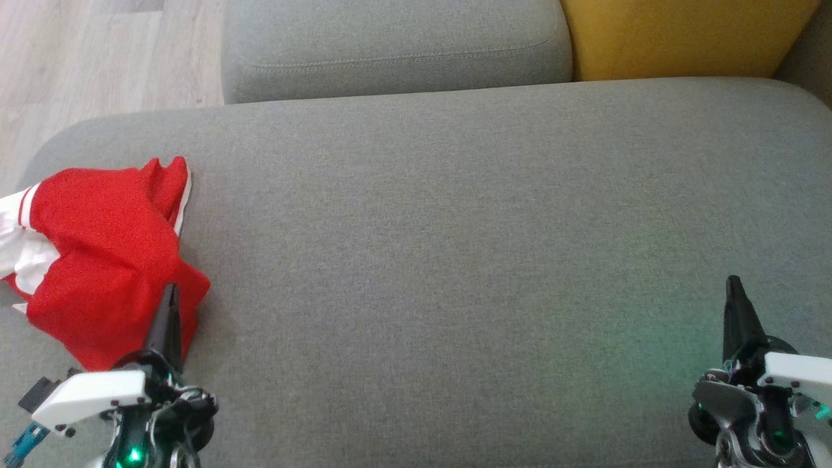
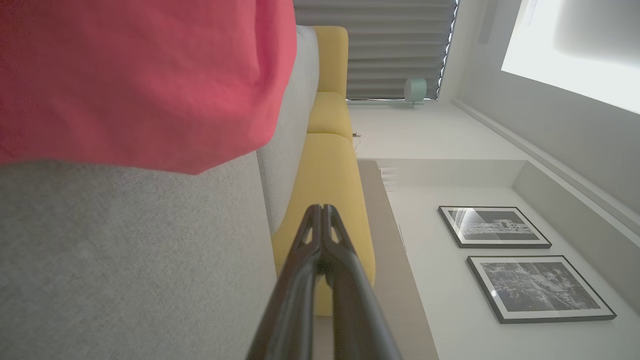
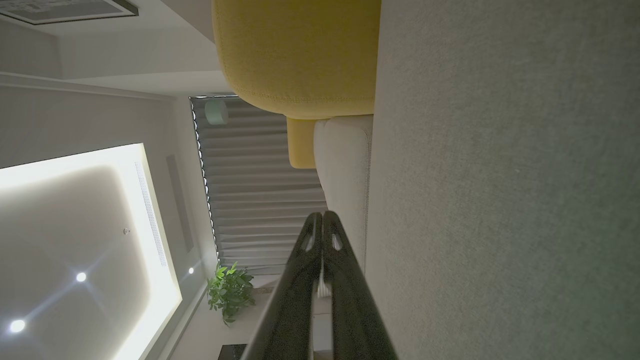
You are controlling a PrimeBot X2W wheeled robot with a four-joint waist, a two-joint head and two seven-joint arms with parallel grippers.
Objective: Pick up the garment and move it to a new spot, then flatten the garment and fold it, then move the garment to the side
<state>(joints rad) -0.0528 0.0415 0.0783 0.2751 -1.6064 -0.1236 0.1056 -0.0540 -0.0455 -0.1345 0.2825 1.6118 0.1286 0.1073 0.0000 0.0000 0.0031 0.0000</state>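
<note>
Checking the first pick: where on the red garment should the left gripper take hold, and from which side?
Probably the bunched red fold at the near right edge of the garment, approached from the robot's side. That edge rises off the grey cushion and lies by the left gripper, whose jaws are shut and must open first.

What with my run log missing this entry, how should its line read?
phase: before pickup | garment: crumpled, left end of sofa seat | left gripper: shut, empty | right gripper: shut, empty

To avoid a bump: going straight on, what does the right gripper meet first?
The right gripper has free way over the grey seat; then probably the yellow cushion, depth unclear.
</note>
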